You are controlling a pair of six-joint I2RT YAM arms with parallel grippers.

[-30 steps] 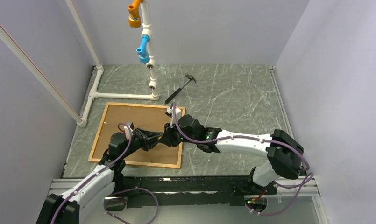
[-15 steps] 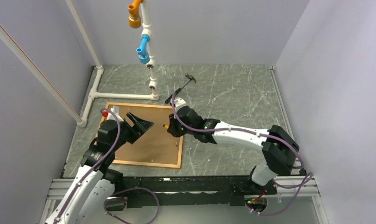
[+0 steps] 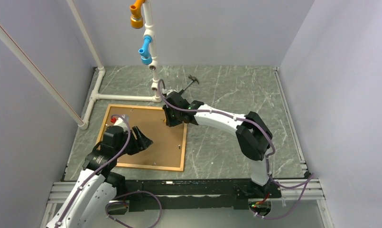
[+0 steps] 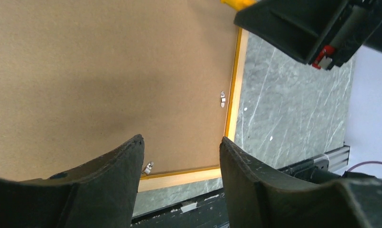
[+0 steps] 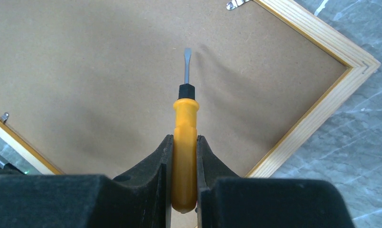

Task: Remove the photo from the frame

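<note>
The frame [image 3: 151, 166] lies face down on the table, a thin orange border around the photo's brown board back [image 3: 155, 142]; the printed side is hidden. My left gripper [image 3: 142, 138] is open and empty above the board's near left part; in its wrist view [image 4: 181, 142] the board [image 4: 84, 71], the border [image 4: 236, 85] and two small metal clips [image 4: 222, 99] show. My right gripper [image 3: 172, 118] is shut on a yellow-handled screwdriver [image 5: 185, 118], its tip over the board [image 5: 84, 71] near the frame's corner [image 5: 321, 109].
A hammer [image 3: 183, 89] lies just beyond the frame. A white pipe structure [image 3: 127, 97] with blue [image 3: 145, 50] and orange [image 3: 136, 14] fittings stands at the back left. Metal clips [image 5: 236, 4] sit along the frame's inner edge. Walls enclose the table.
My right arm has swung with the screwdriver from the frame's middle right to its far right part. My left gripper has drawn back from the middle to the board's near left.
</note>
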